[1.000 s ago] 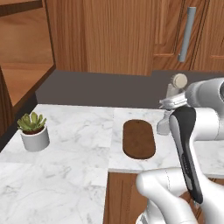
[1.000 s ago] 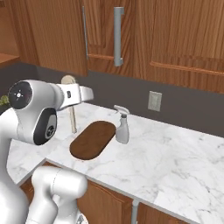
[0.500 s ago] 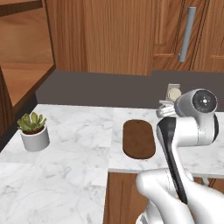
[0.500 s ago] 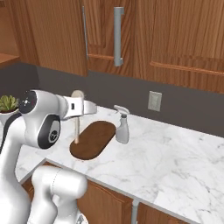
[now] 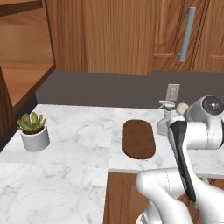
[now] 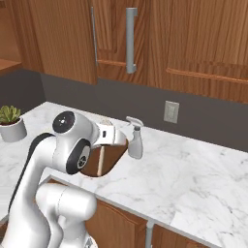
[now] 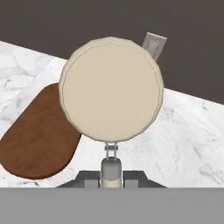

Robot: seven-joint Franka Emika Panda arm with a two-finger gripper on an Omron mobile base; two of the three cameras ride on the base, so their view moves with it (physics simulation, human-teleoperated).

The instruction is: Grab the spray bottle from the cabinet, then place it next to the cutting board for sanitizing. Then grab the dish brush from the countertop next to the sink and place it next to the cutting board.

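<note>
In the hand view my gripper point(image 7: 110, 179) is shut on the thin neck of the dish brush point(image 7: 111, 89), whose round cream head sits close in front of the camera. The brush's tan handle point(image 6: 100, 162) hangs down over the counter right of the dark-brown cutting board point(image 6: 115, 156), which my arm partly hides. From the other side the board point(image 5: 139, 139) lies flat on the white marble countertop point(image 5: 65, 175). The spray bottle point(image 6: 135, 140) stands upright just right of the board, close beside the held brush. The cream brush head point(image 5: 180, 107) shows beside the bottle point(image 5: 165, 123).
A succulent in a white pot point(image 5: 34, 131) stands at the left of the counter. A wall outlet point(image 6: 170, 111) sits on the dark backsplash behind the bottle. Wooden wall cabinets with a grey bar handle point(image 6: 131, 41) hang above. An open cabinet point(image 5: 22, 65) is at far left.
My arm has come down and swung right with the brush, from high at the board's left to low over the counter right of the board, beside the spray bottle. Board and bottle have not moved.
</note>
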